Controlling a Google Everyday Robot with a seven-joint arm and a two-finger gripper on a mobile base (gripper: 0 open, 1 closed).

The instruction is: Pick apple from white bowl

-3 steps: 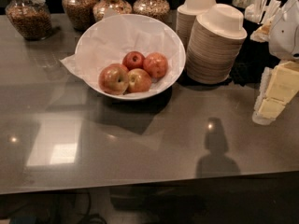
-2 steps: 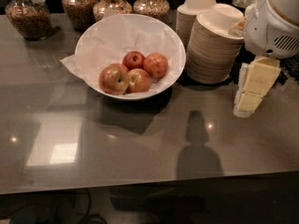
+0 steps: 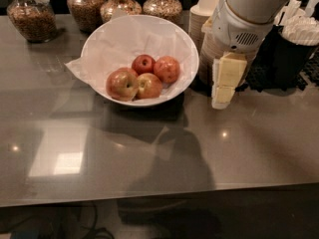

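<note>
The white bowl [image 3: 104, 39], lined with crinkled white paper, sits on the grey counter at centre left. In it lie several apples. The evenly orange-red apple [image 3: 167, 69] is at the right of the group. A smaller dark red apple [image 3: 143, 63] is behind, and two yellower apples [image 3: 122, 84] lie in front. My gripper [image 3: 222, 91], with cream-coloured fingers pointing down, hangs above the counter just right of the bowl's rim, clear of the apples. It holds nothing that I can see.
Stacks of beige disposable bowls [image 3: 205, 19] stand behind the gripper, partly hidden by the arm. Glass jars [image 3: 33, 14] of grains line the back edge. A dark holder with white utensils [image 3: 296, 39] stands at the far right.
The arm and gripper have moved left from the right edge toward the bowl, and now cover much of the stacked bowls. The apples have not moved.
</note>
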